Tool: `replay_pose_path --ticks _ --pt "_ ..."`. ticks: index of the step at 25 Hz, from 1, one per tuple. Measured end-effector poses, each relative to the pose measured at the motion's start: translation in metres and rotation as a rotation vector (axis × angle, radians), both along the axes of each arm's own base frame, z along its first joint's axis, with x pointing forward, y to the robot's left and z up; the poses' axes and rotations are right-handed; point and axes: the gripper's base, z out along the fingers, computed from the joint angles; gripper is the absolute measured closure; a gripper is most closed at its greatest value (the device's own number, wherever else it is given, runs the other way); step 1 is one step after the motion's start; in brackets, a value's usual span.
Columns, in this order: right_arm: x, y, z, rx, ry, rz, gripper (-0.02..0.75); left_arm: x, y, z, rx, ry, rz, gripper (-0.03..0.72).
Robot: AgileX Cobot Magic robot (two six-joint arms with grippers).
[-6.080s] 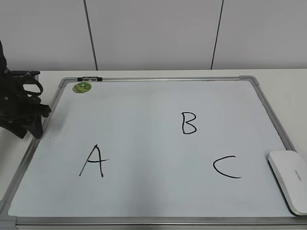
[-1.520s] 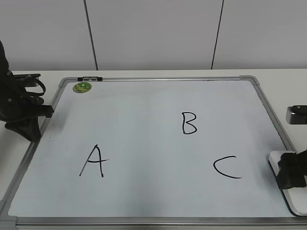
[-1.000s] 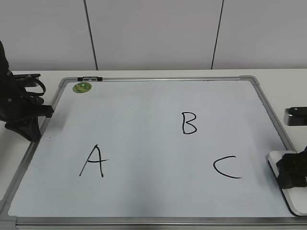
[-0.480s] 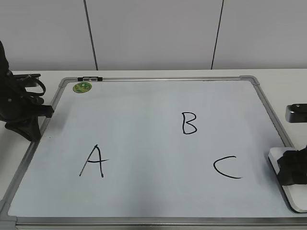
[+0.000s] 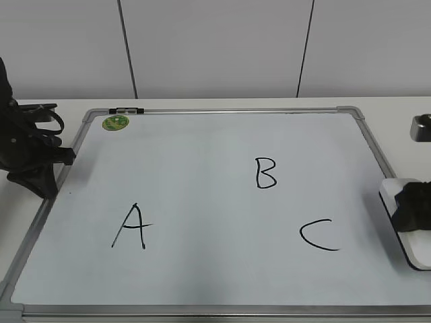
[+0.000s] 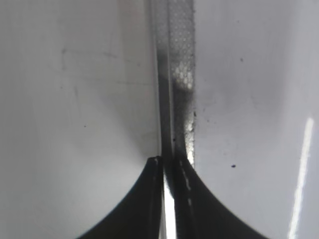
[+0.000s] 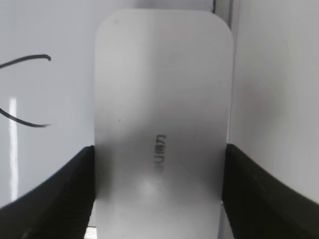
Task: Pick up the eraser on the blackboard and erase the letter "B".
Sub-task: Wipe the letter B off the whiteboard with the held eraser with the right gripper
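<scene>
The white glossy eraser (image 5: 412,249) is at the whiteboard's (image 5: 202,148) right edge, beside the black "C" (image 5: 318,235). My right gripper (image 5: 411,210) is shut on it; in the right wrist view the two black fingers press both long sides of the eraser (image 7: 162,99), with the gripper (image 7: 159,149) around its near half. The letter "B" (image 5: 265,173) is right of the board's middle, untouched. My left gripper (image 5: 42,182) is shut and empty over the board's left frame, as the left wrist view (image 6: 169,162) also shows.
A black "A" (image 5: 131,227) is at the lower left and a green round sticker (image 5: 115,122) at the top left corner. Part of the "C" (image 7: 25,89) shows left of the eraser. The silver frame (image 6: 177,74) runs under my left gripper. A grey part of my right arm shows at the right edge.
My right gripper came in over the eraser and closed on it. In the last half second the eraser has shifted toward the far side with the gripper. The left arm has stayed still.
</scene>
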Motion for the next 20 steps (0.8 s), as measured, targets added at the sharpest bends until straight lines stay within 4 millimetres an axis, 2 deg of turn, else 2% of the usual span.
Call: replay_pose_path --ticks 5,7,10,14,18,20 --pt "0.017 0.003 0.030 0.007 -0.017 0.017 0.186 0.000 0.000 0.000 0.000 0.000 0.000 0.677" --pt "0.025 0.008 0.048 0.008 -0.037 0.043 0.186 0.000 0.000 0.000 0.000 0.000 0.000 0.677" --pt "0.037 0.021 0.071 0.012 -0.065 0.093 0.186 0.000 0.000 0.000 0.000 0.000 0.000 0.677" --pt "0.055 0.046 0.087 0.013 -0.052 0.172 0.186 0.000 0.000 0.000 0.000 0.000 0.000 0.677" --pt "0.079 0.069 0.083 0.008 0.005 0.229 0.186 0.000 0.000 0.000 0.000 0.000 0.000 0.677" --pt "0.095 0.076 0.072 0.002 0.052 0.239 0.186 0.000 0.000 0.000 0.000 0.000 0.000 0.677"
